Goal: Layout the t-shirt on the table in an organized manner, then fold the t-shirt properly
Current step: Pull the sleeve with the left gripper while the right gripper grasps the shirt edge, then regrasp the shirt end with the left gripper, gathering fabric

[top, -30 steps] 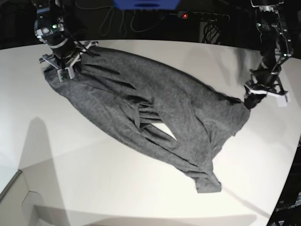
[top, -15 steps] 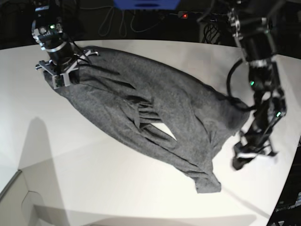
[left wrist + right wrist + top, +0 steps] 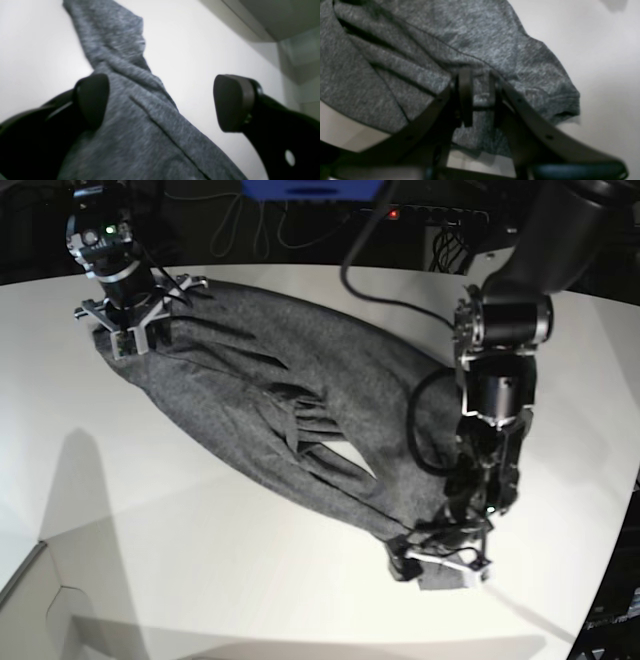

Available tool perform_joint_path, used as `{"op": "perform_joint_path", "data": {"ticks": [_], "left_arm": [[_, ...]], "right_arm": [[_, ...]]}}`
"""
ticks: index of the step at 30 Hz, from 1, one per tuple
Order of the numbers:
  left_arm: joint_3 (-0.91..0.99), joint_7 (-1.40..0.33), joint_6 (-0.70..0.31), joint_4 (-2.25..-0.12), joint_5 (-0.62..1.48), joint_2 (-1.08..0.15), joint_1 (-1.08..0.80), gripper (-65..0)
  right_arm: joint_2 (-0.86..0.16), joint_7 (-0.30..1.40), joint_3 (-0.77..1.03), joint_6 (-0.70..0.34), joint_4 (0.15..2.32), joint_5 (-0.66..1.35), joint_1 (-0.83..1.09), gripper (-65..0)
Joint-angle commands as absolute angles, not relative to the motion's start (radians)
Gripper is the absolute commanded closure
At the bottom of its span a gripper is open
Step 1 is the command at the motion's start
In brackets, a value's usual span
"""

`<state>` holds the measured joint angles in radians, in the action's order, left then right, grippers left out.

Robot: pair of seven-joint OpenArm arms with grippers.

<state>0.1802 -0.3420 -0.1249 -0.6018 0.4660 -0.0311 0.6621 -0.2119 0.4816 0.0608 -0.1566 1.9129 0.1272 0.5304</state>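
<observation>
Your left gripper (image 3: pixel 440 565) hangs low at about 5 o'clock in the base view, its arm reaching down across the t-shirt (image 3: pixel 300 405) from 1 o'clock. In the left wrist view the jaws stand wide apart over the shirt's narrow end, which runs up between the pads (image 3: pixel 92 97). One pad hovers above the cloth; the other is over bare table (image 3: pixel 205 50). Nothing is pinched.

Your right gripper (image 3: pixel 125 330) sits at 10 o'clock in the base view, at the shirt's upper corner. From the right wrist view the jaws stand a narrow gap apart, with nothing between the fingers (image 3: pixel 465 95); the grey knit lies below them.

The shirt lies wrinkled on the white table, stretched diagonally from 10 o'clock to 5 o'clock, with bunched pleats near the middle. The left arm covers part of the lower end in the base view; only the wrist view shows that end clearly. Dark cables (image 3: pixel 250 225) run behind the table at 12 o'clock.
</observation>
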Motion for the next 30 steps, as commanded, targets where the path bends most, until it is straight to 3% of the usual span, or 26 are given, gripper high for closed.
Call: {"op": "perform_joint_path", "data": {"ticks": [1,6,11,30], "left_arm": [[0.177,-0.306,-0.13,-0.567,0.456,-0.019,0.71,-65.0],[0.176,-0.125,0.042,-0.311,0.374,0.025,0.802,-65.0],[0.176,-0.07,0.128,-0.262,0.351,0.045,0.814,-65.0],[0.183,-0.064,0.133,-0.189,0.236,0.107,0.814,-65.0]], "right_arm": [[-0.214,0.458,0.067,-0.151,1.931,0.13,0.532,-12.6],[-0.216,0.458,0.065,-0.151,1.931,0.13,0.532,-12.6],[-0.219,0.458,0.065,-0.151,1.931,0.13,0.532,-12.6],[-0.22,0.458,0.067,-0.151,1.926,0.13,0.53,-12.6]]}}
